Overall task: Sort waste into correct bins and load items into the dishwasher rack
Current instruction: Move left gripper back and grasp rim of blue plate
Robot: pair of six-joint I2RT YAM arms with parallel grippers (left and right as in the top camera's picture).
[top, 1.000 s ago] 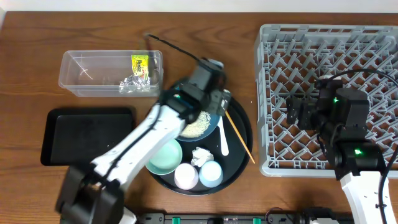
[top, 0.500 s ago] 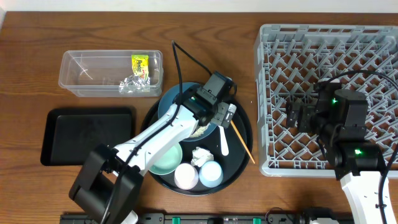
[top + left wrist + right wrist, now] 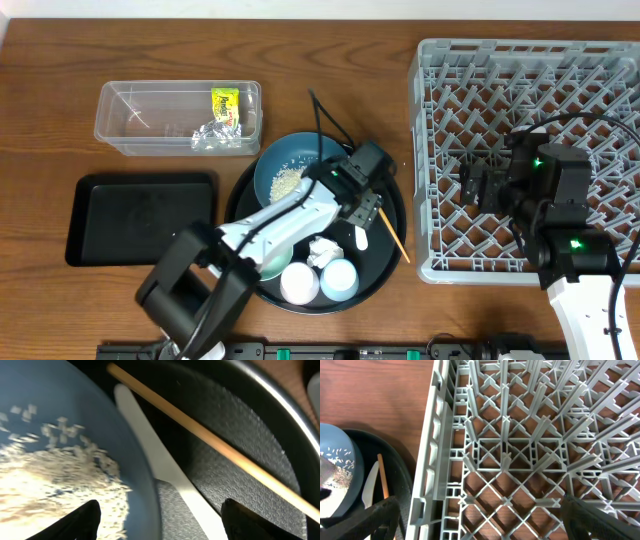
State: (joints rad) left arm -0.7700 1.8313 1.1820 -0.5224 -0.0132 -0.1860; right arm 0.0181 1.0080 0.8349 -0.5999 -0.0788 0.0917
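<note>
The dark-blue bowl (image 3: 285,160) holds loose white rice (image 3: 288,182) on the round black tray (image 3: 392,262). My left gripper (image 3: 366,207) is open and empty, low over the white knife (image 3: 361,238) beside the bowl's right rim. In the left wrist view its fingers (image 3: 162,525) straddle the bowl's rim (image 3: 145,475) and the knife (image 3: 170,480); a chopstick (image 3: 215,445) lies just beyond. The chopstick (image 3: 385,225) lies right of the knife. The mint bowl (image 3: 272,266) is partly hidden under the arm. My right gripper (image 3: 480,185) is open and empty over the grey rack (image 3: 520,60).
The clear tub (image 3: 130,120) holds the yellow-green packet (image 3: 224,105) and the clear wrapper (image 3: 212,135). The black rectangular tray (image 3: 140,218) lies in front of it. A tissue (image 3: 322,250), pink cup (image 3: 299,283) and light-blue cup (image 3: 339,279) stand on the round tray.
My left gripper has moved right and toward the front, from over the blue bowl to the knife. The bowl and its rice now show. The right arm has not moved.
</note>
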